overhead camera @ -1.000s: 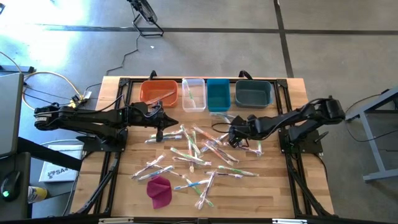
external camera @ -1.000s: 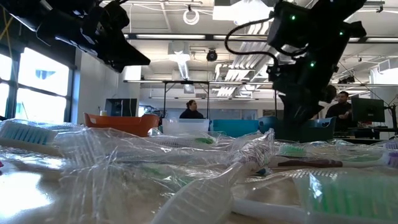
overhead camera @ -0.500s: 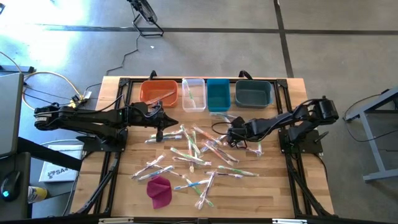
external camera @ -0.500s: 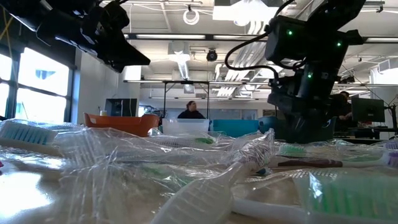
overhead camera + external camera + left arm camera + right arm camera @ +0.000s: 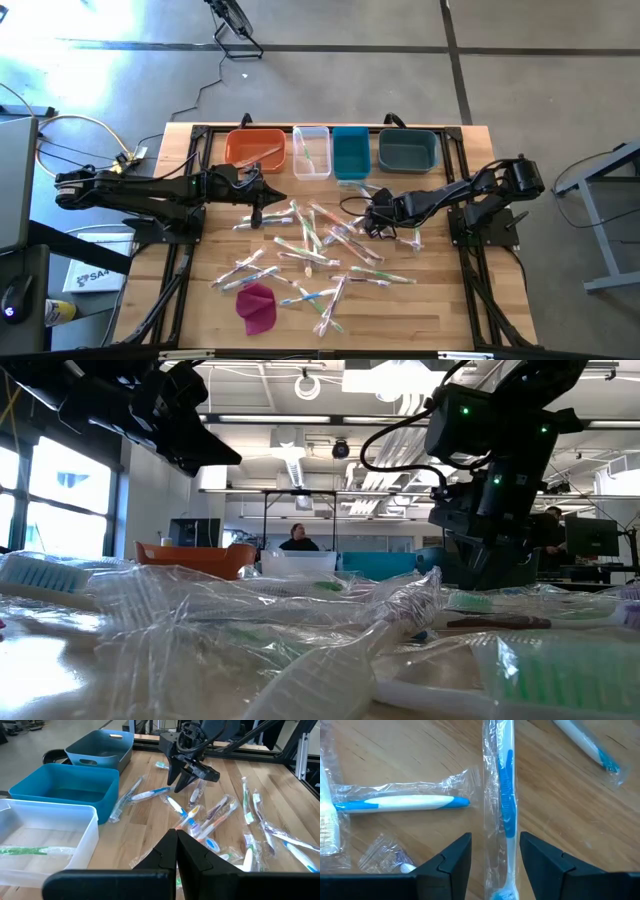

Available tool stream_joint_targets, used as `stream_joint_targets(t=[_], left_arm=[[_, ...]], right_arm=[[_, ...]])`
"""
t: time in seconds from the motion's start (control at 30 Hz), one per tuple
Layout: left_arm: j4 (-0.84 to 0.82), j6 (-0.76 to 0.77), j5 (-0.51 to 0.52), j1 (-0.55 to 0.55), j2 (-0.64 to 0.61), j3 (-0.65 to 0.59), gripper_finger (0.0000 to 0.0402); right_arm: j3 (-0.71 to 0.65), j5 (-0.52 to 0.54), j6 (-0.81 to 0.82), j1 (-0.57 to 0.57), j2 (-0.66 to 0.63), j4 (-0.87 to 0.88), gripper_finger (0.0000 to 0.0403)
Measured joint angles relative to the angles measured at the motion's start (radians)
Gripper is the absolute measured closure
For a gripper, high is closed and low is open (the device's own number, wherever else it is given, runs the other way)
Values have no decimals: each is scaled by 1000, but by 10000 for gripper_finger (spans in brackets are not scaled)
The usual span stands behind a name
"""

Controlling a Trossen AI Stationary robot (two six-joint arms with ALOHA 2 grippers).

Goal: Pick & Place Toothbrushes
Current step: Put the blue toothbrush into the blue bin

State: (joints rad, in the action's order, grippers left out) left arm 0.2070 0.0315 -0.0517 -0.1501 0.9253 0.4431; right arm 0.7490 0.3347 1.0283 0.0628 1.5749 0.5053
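The right gripper has dropped lower, fingers apart astride a blue toothbrush to grasp it; left gripper waits, closed.

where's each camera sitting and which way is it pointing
High: overhead, straight down; both arms, left gripper, right gripper, toothbrushes.
Low: tabletop height, level across wrapped toothbrushes; arms overhead.
Left wrist: over its shut fingers toward bins.
Right wrist: down between open fingers onto blue toothbrush.
Shared: left wrist also shows right gripper.
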Motion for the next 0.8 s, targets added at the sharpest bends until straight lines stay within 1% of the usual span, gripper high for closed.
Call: stream_joint_targets(t=[0.43,0.7,0.8], left_arm=[[-40,0,0,0,0,1,401],[-53,0,0,0,0,1,401],[-53,0,0,0,0,1,401]], right_arm=[[0,-2,26,0,6,16,243],[5,-12,25,1,69,7,243],[5,-13,24,1,71,4,254]])
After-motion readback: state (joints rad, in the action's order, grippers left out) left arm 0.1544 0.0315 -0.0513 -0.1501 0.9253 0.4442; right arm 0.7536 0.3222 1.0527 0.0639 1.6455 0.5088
